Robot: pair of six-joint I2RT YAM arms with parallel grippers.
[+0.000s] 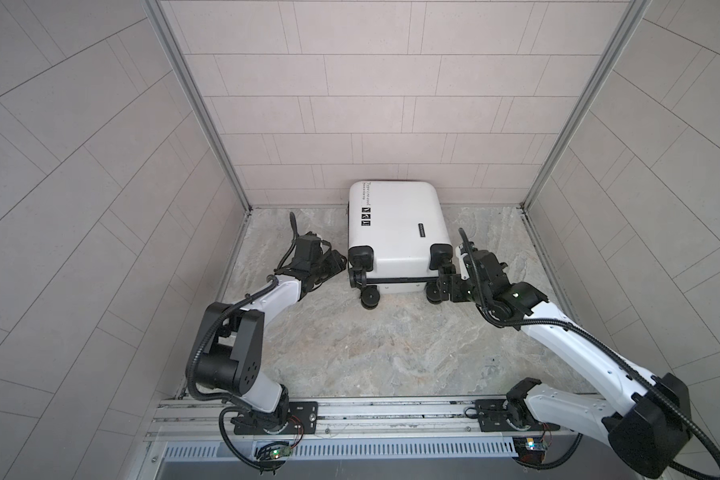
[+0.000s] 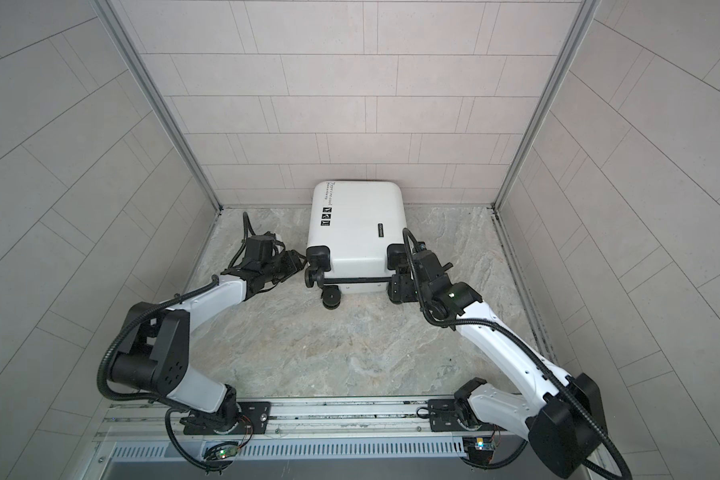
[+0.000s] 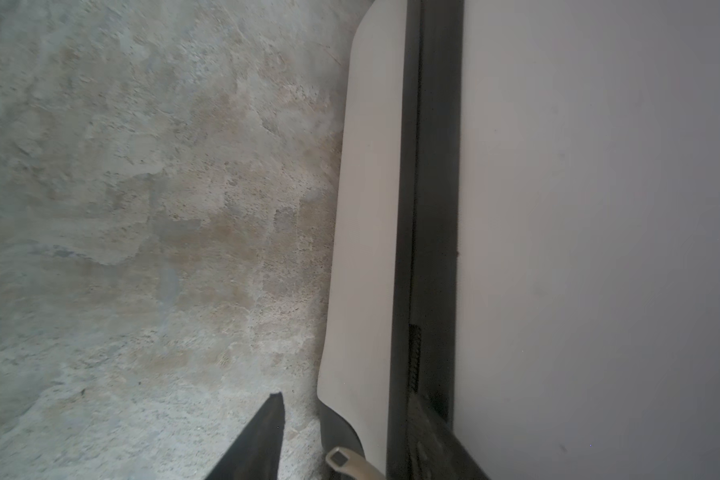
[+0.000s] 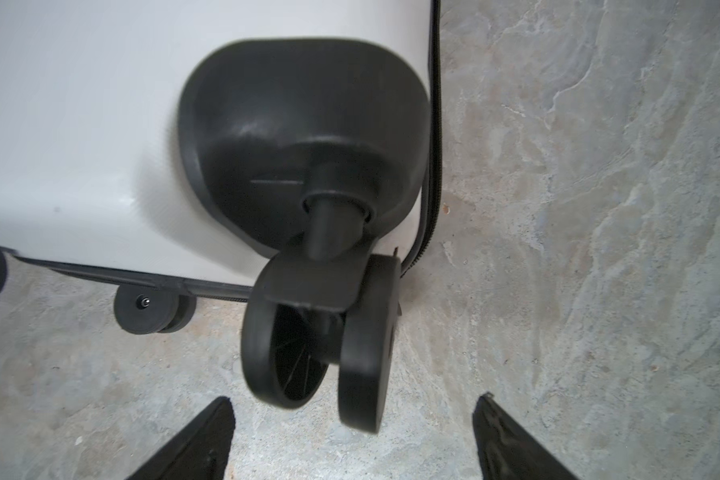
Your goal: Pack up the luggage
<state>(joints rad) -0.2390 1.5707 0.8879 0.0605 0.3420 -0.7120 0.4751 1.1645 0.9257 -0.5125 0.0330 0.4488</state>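
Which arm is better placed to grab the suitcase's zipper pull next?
Left, probably. In its wrist view the left gripper straddles the suitcase's zipper edge, open, with the zipper pull lying between its fingers. The right gripper is open, facing a corner wheel.

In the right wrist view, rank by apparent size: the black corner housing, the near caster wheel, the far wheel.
1. black corner housing
2. near caster wheel
3. far wheel: it looks smallest, but it sits farther from the camera, so its real size against the near one is unsure.
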